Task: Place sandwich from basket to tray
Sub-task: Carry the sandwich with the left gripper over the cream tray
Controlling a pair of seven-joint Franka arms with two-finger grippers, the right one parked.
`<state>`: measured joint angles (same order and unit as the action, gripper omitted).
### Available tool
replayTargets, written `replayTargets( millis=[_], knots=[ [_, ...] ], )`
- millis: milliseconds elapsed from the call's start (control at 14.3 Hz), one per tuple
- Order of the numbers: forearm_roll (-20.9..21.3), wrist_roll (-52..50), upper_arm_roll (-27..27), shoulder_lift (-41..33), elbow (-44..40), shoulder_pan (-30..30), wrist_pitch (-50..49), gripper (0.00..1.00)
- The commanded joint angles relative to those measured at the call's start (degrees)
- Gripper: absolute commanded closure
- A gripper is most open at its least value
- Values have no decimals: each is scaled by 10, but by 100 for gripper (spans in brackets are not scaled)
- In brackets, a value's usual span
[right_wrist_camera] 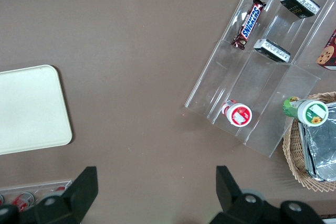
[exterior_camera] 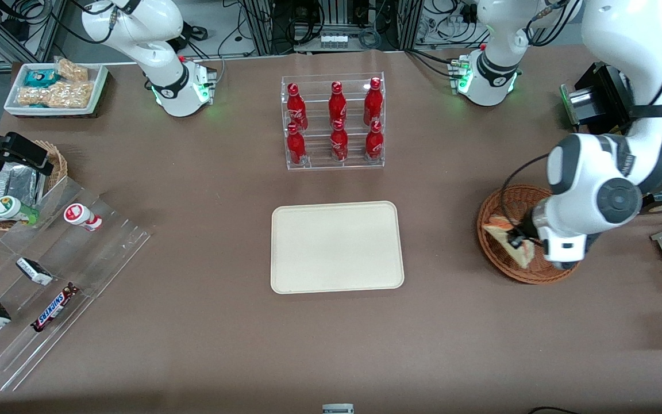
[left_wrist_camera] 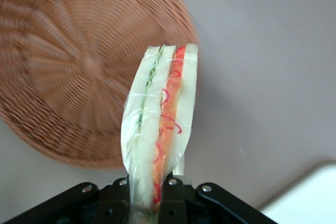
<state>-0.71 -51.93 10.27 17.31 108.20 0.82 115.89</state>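
The gripper [exterior_camera: 519, 240] is clamped on the sandwich [exterior_camera: 509, 236], lifted just above the basket [exterior_camera: 495, 253], long axis pointing straight out; the tray [exterior_camera: 337, 247] waits mid-table, toward the parked arm.

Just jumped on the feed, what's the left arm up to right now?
The gripper is shut on the wrapped sandwich, holding it above the round wicker basket at the working arm's end of the table. The sandwich is lifted out of the basket, which looks empty in the wrist view. The cream tray in the middle of the table has nothing on it yet.
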Motion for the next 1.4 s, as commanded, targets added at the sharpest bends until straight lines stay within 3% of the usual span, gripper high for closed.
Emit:
replayTargets(
  millis=[0,140,488,698,1116,1326],
  knots=[
    [1,-30,68,23,-30,1,3,92],
    [11,-95,126,57,-69,21,18,92],
    [77,-112,128,133,-128,145,86,91],
    [91,-104,128,192,-185,194,127,91],
    [171,-100,127,268,-243,254,159,90],
    [182,-92,128,283,-241,255,168,89]
  ],
)
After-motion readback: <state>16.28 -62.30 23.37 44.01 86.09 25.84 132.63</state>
